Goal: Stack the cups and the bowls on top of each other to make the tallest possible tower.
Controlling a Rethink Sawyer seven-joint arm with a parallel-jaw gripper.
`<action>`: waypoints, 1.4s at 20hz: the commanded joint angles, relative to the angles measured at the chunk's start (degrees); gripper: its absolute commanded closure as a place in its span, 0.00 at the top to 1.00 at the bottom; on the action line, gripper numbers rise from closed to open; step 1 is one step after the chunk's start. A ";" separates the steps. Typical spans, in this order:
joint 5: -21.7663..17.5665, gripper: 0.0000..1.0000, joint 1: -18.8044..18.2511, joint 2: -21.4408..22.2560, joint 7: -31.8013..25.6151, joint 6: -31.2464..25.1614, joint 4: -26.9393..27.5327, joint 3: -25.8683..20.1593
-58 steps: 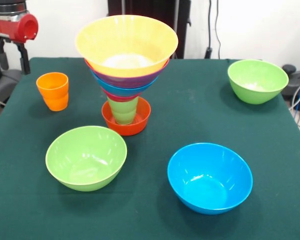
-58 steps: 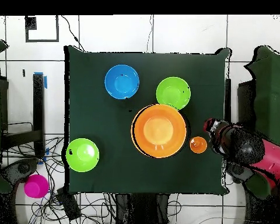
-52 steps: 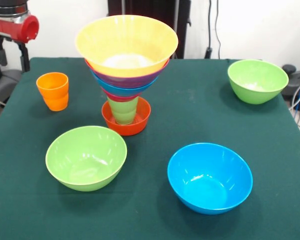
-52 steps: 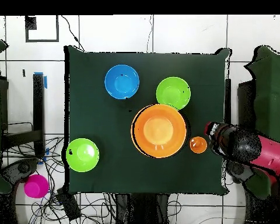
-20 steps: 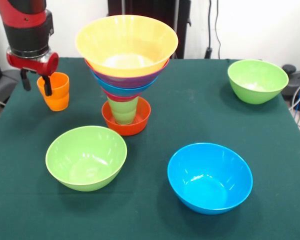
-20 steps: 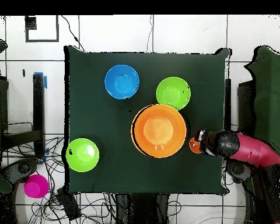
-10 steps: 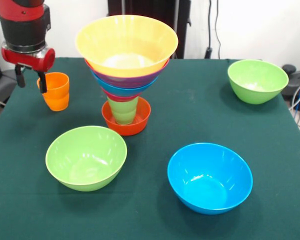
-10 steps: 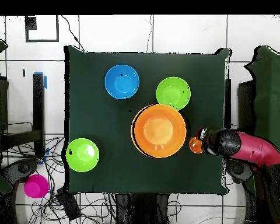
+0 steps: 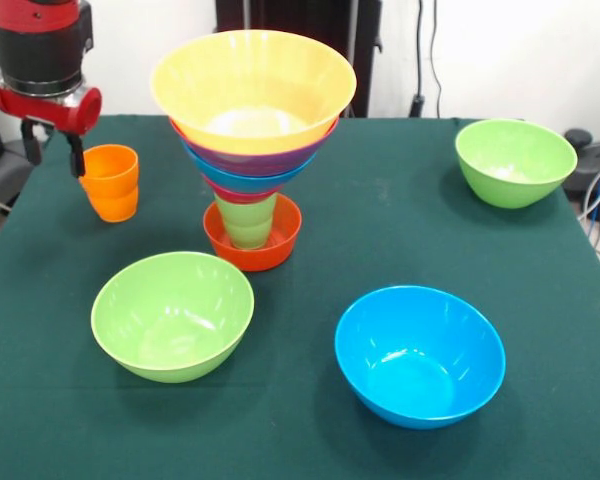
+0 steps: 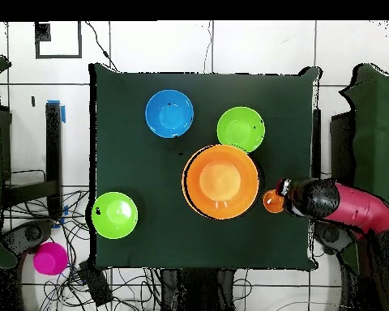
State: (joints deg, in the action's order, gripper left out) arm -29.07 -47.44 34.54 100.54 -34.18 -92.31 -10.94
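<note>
On the green table [image 9: 400,230], the gripper [image 9: 50,150] is held spread, empty, beside the orange cup [image 9: 110,182]; light, slippery, best grasped at its rim.

No text, label, brand, number or sign can be read in either view: none on the glossy plastic bowls and cups, none on the dark green cloth-covered counter [image 9: 400,230], none on the red and black robot arm [image 9: 38,50].

Robot lab: cloth-covered table [image 9: 400,210], floor cables [image 10: 133,283].
</note>
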 commanded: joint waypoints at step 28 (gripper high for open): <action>-5.84 1.00 8.18 -12.22 8.50 11.86 -1.20 9.45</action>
State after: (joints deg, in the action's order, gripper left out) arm -29.93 -43.83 31.65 100.54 -31.90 -99.93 -1.69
